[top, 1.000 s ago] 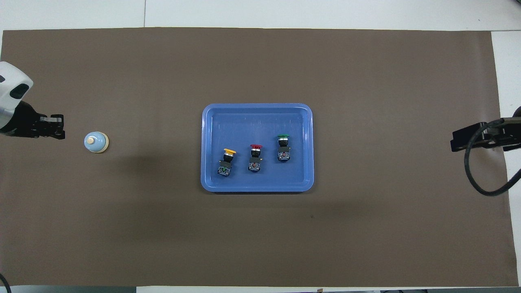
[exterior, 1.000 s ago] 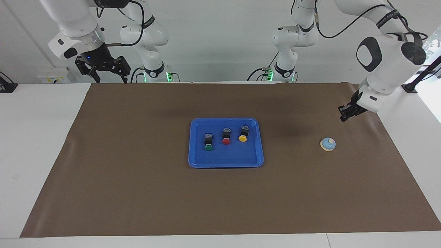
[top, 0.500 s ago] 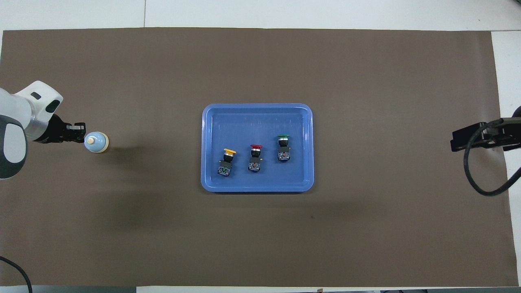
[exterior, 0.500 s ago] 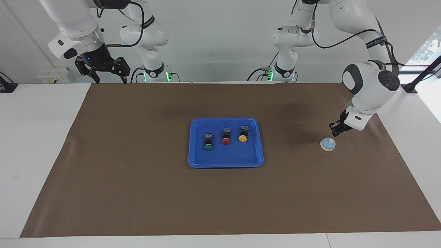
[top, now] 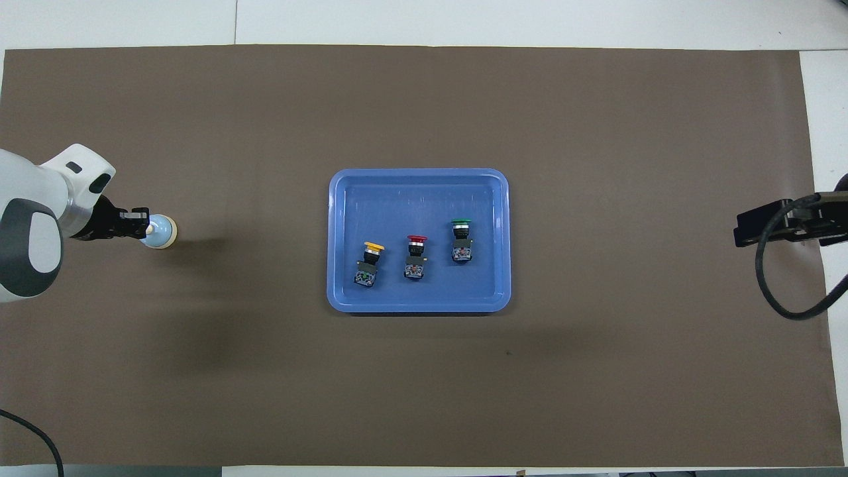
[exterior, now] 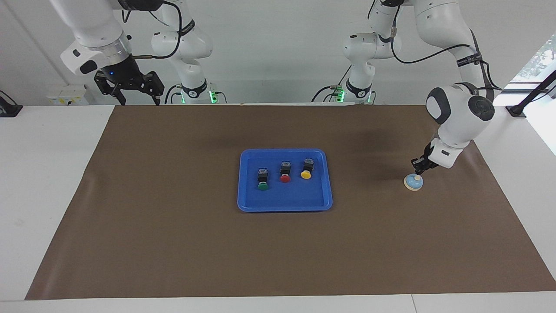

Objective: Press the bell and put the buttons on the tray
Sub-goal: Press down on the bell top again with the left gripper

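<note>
The light-blue bell (exterior: 413, 183) sits on the brown mat toward the left arm's end of the table; it also shows in the overhead view (top: 165, 233). My left gripper (exterior: 418, 168) is shut, pointing straight down, with its tip right at the bell's cream knob; I cannot tell whether they touch. The blue tray (exterior: 284, 208) lies mid-table. In it stand the green button (exterior: 262, 186), the red button (exterior: 285, 178) and the yellow button (exterior: 306, 174) in a row. My right gripper (exterior: 137, 101) is open and empty, waiting high over the mat's edge near its base.
The brown mat (exterior: 173, 243) covers most of the white table. The right arm's black cable (top: 772, 291) loops over the mat's edge at the right arm's end.
My left gripper has come straight down from above the bell to its knob. The right arm, the tray and the buttons have not moved.
</note>
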Available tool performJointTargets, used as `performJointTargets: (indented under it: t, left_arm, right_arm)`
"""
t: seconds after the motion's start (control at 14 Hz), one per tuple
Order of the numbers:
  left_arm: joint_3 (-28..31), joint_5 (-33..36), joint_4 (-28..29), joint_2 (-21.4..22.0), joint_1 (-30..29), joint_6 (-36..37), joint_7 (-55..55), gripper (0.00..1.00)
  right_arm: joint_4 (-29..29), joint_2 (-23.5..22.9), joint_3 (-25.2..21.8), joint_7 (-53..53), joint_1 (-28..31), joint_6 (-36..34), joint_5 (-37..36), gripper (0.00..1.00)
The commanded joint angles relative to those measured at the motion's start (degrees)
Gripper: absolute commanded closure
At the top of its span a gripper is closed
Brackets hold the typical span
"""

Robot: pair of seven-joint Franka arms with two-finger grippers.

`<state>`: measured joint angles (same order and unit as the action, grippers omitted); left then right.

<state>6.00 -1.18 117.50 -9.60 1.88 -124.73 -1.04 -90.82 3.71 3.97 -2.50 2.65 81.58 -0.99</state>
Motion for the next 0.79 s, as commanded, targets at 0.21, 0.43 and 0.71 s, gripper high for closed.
performJointTargets:
  t: [0.21,0.43,0.71]
  left_arm:
    - [-0.11,0.56,0.98,-2.0,-0.03,-3.77,0.16,1.0]
    - [-0.11,0.56,1.15,-2.17,-0.12,-3.95,0.25,1.0]
    - [-0.11,0.56,-4.09,-1.91,0.32,3.84,0.16,1.0]
  right_arm:
    - [-1.12,0.95,0.95,0.74,1.22,0.42,-0.59,0.0]
    - [-1.03,0.95,0.95,0.74,1.22,0.42,-0.59,0.0]
    - [-1.03,0.95,0.95,0.74,1.22,0.42,-0.5,0.0]
